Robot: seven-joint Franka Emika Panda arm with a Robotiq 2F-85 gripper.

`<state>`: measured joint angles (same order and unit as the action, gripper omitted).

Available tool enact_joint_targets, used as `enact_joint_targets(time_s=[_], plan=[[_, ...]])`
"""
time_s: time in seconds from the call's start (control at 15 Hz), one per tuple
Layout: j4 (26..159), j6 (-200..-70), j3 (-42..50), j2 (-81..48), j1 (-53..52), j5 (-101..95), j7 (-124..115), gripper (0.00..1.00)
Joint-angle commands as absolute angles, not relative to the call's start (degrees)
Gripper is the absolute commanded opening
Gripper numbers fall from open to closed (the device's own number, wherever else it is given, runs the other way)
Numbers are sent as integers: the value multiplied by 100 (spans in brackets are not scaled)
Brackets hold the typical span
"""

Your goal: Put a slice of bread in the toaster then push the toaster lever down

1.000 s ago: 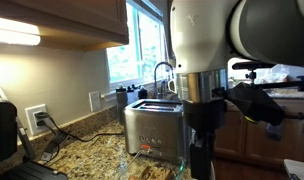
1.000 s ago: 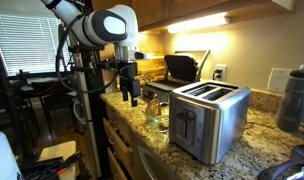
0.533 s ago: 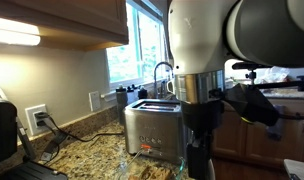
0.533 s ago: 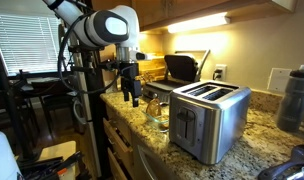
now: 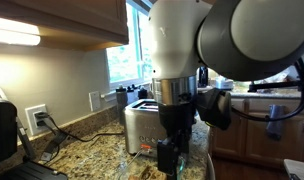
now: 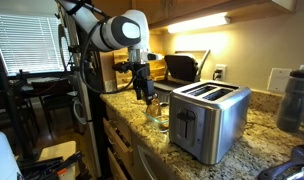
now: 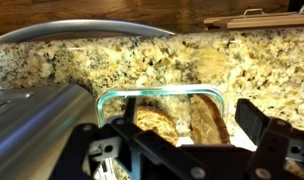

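The steel toaster stands on the granite counter; it also shows in an exterior view and at the left of the wrist view. Its narrow end face carries a dark control strip; the lever shows there too. Two tan slices of bread stand on edge in a clear glass container beside the toaster. My gripper hangs open just above the container, one finger on each side of the slices, holding nothing. It also shows in both exterior views.
A black appliance stands at the back of the counter. A dark bottle stands beyond the toaster. A wall outlet with cables and a sink faucet lie behind. The counter's edge drops off near the arm.
The arm has swung towards the toaster and brought the gripper over the glass container. The toaster and the bread have not moved.
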<state>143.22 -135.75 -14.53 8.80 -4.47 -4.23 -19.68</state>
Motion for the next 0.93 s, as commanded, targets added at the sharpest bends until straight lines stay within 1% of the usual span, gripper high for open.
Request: enact_joint_targets(time_s=[0.0, 0.4, 0.87], plan=[[13947, -13691, -1352, 393, -507, -726, -2324, 100], [13327, -13603, -1243, -173, -659, -705, -2487, 100], [12829, -13460, -1182, -518, -898, -647, -2583, 100]])
